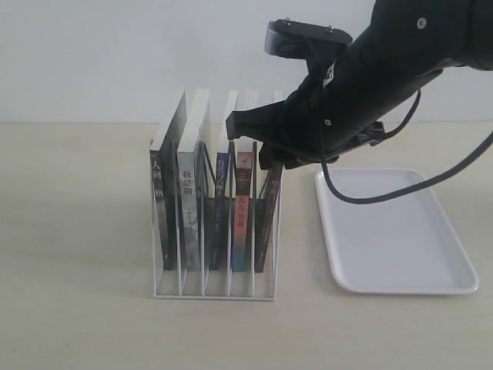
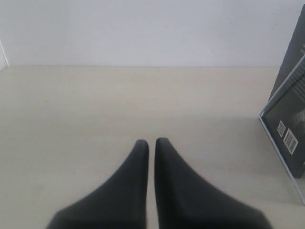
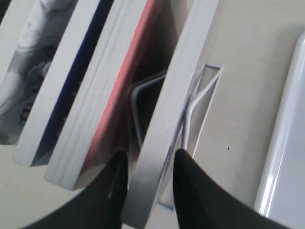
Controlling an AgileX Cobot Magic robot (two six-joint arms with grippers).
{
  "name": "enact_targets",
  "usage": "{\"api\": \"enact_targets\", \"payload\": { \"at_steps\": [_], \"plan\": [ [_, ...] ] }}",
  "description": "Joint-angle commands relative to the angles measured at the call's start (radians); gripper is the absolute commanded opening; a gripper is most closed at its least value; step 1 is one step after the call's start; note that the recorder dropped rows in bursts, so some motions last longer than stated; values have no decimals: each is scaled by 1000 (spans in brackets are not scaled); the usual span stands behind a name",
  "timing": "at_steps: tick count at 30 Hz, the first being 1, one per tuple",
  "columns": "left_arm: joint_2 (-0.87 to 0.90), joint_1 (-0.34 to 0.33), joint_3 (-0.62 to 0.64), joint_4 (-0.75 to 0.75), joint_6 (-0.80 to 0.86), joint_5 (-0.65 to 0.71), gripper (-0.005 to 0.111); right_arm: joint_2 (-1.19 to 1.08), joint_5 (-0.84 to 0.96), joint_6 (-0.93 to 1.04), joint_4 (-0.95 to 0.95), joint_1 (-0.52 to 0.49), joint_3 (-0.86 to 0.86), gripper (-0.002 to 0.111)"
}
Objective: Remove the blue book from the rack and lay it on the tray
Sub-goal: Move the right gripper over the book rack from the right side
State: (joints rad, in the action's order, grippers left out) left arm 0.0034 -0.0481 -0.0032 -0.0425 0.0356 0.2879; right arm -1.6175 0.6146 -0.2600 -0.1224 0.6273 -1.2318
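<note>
Pale beige bench [image 1: 77,308] carrying, at right, the flat white rectangular plastic tray [image 1: 431,287], which lies empty just beside the rack, so a lifted volume would need only a short swing across. The white wire rack [image 1: 216,295] holds five books upright, one per slot, spines toward the exterior camera and leaning slightly. The thin paperback with a dark blue spine, the blue book [image 1: 220,185], stands in the middle slot, not yet lifted. The right claw [image 3: 150,155] comes in from above, the one open approach to a slotted book. Its fingers, however, straddle the top edge of the dark-spined end book [image 1: 264,223] nearest the tray, two slots from the target, with the red-and-teal-spined book [image 1: 243,208] between. Whether they press on that book cannot be told. This placement appears to need correcting. The left claw [image 2: 151,142] hovers over the bench near one end of the rack, fingers together on nothing, presumably parked out of the way.
</note>
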Motion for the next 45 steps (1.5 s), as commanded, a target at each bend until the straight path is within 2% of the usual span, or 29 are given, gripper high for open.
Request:
{"api": "enact_targets", "payload": {
  "at_steps": [1,3,10,18,33,35,37,38,39,45],
  "plan": [
    [-3,0,3,1,-2,-4,4,3,2,1,32,-1,-17,15],
    [-3,0,3,1,-2,-4,4,3,-1,1,32,-1,-17,0],
    [-3,0,3,1,-2,-4,4,5,-11,-3,36,-1,-25,0],
    [-3,0,3,1,-2,-4,4,14,45,-28,34,-1,-109,0],
    [-3,0,3,1,-2,-4,4,14,132,-33,32,-1,-154,0],
    [-3,0,3,1,-2,-4,4,14,135,-29,32,-1,-154,10],
    [-3,0,3,1,-2,-4,4,14,135,-29,32,-1,-154,30],
    [-3,0,3,1,-2,-4,4,14,135,-29,32,-1,-154,46],
    [-3,0,3,1,-2,-4,4,14,135,-29,32,-1,-154,56],
    [-3,0,3,1,-2,-4,4,14,132,-10,32,-1,-154,57]
  ]
}}
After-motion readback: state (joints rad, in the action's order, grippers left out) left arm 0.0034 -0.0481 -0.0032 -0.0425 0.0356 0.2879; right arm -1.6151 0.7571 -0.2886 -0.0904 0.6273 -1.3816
